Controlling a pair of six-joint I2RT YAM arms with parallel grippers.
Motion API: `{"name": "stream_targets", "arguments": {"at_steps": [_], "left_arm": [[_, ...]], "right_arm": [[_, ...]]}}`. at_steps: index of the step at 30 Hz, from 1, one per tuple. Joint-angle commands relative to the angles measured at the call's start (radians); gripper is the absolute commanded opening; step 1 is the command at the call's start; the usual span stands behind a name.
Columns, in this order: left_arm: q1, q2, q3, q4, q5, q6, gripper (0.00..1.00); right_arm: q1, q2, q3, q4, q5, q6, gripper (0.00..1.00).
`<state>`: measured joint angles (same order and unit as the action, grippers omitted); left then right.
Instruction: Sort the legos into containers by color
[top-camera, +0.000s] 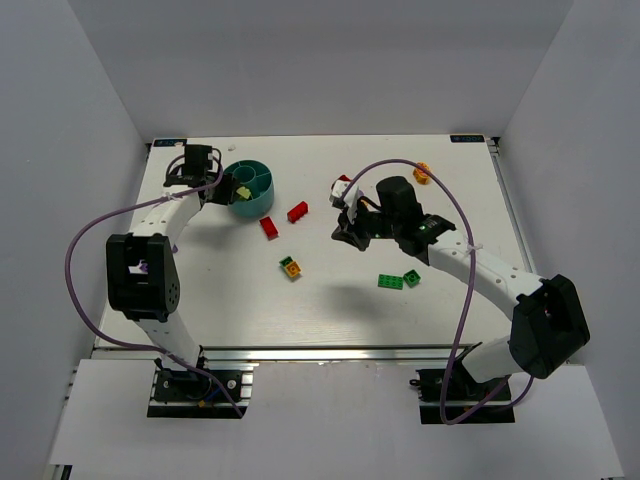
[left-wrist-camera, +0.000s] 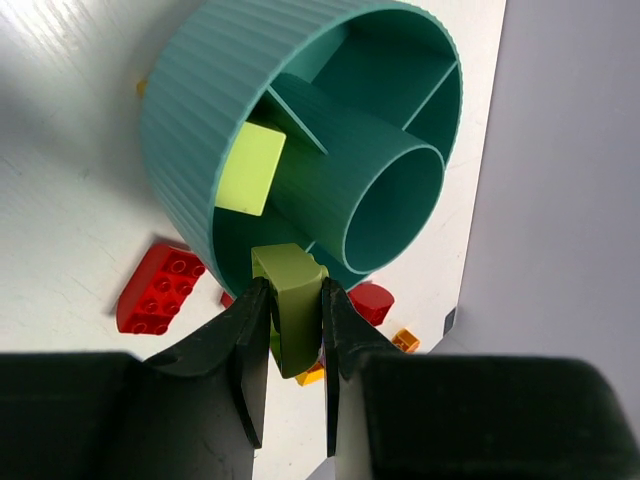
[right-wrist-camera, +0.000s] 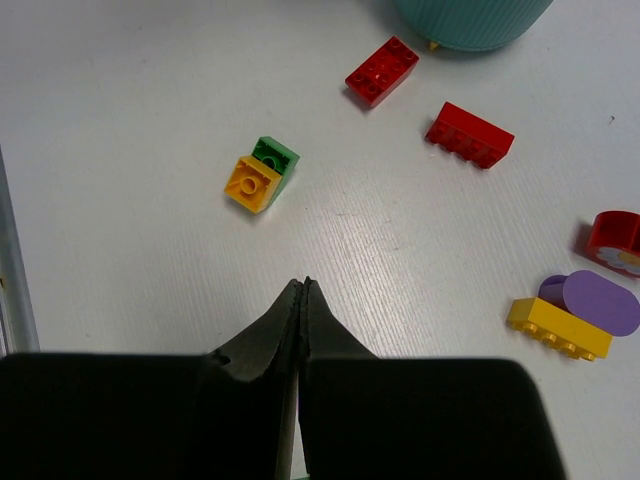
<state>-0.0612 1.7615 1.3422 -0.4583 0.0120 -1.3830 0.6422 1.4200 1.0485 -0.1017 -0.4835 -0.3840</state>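
The yellow-green brick (left-wrist-camera: 290, 325) is clenched upright in my left gripper (left-wrist-camera: 294, 292), its top at the near rim of the teal cup (left-wrist-camera: 190, 130), by the table's (top-camera: 330, 320) far left corner. The open compartment lies straight ahead, and a lime brick (left-wrist-camera: 250, 168) sits inside it. My right gripper (right-wrist-camera: 303, 292) hangs pinched shut, empty.
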Motion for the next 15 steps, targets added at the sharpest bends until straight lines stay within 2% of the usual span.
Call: {"name": "stream_targets", "arguments": {"at_steps": [1, 9, 15], "left_arm": [[-0.002, -0.010, 0.044, -0.013, -0.041, -0.004, 0.24], [0.000, 0.007, 0.055, -0.033, -0.064, 0.006, 0.26], [-0.002, 0.012, 0.072, -0.045, -0.075, 0.018, 0.31]], "right_arm": [[-0.004, -0.023, -0.010, 0.025, -0.027, 0.008, 0.00], [-0.006, -0.024, -0.005, 0.022, -0.029, 0.008, 0.00], [-0.006, -0.024, -0.008, 0.020, -0.030, 0.008, 0.00]]}}
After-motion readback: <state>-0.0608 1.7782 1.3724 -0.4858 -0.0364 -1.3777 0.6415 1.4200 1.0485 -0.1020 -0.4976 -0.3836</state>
